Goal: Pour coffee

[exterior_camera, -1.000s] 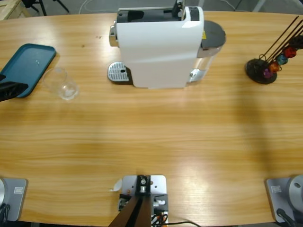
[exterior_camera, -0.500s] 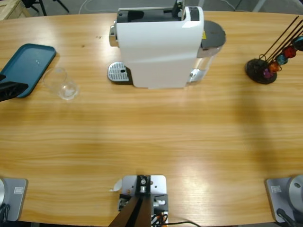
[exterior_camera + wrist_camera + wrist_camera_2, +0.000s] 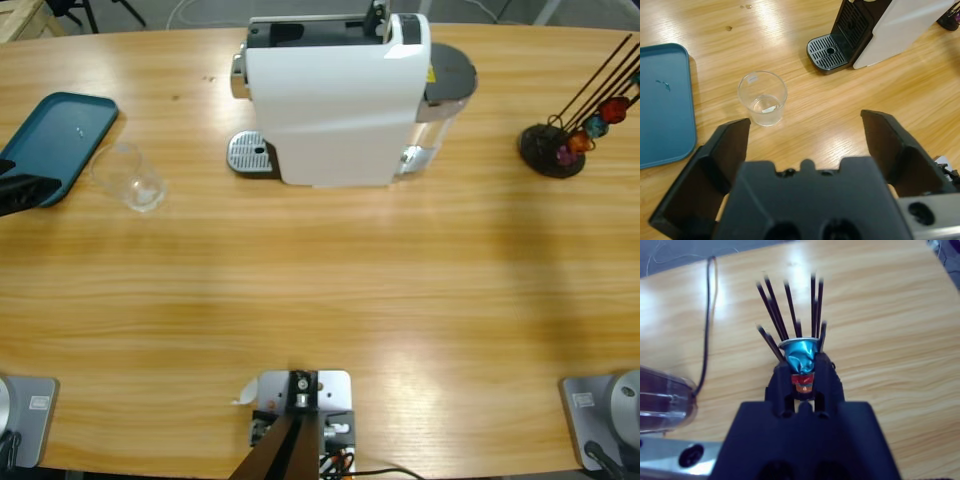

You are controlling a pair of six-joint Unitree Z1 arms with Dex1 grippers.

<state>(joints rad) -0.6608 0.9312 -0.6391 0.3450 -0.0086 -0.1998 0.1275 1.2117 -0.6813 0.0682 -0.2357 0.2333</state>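
**Two grippers working opposite ends of the table**

Over on the left side, the left gripper (image 3: 805, 135) is hanging with its jaws spread wide and nothing between them, looking down at a small clear glass (image 3: 762, 98) standing upright on the wooden table (image 3: 320, 290). In the high view only a black tip of that gripper (image 3: 22, 190) is showing at the left edge, just beside the glass (image 3: 130, 177). I am seeing no brown coffee in it; whether a film of liquid is lying at the bottom I cannot tell. A teal tray (image 3: 52, 142) is sitting just left of the glass, near it but apart.

At the far middle, the white coffee machine (image 3: 335, 95) is standing with its metal drip grate (image 3: 249, 153) poking out on the left, well apart from the glass.

Now to the right end. The right gripper (image 3: 803, 375) is squeezing its jaws tight around a blue foil capsule (image 3: 800, 356), which is looking crumpled, with a red capsule (image 3: 802, 382) showing just beneath it between the jaws. Behind them the thin black rods of the capsule stand (image 3: 790, 305) are fanning upward. From above, the stand (image 3: 555, 148) is sitting at the far right with coloured capsules (image 3: 590, 130) hanging on its rods; the right gripper itself is not showing in that view.
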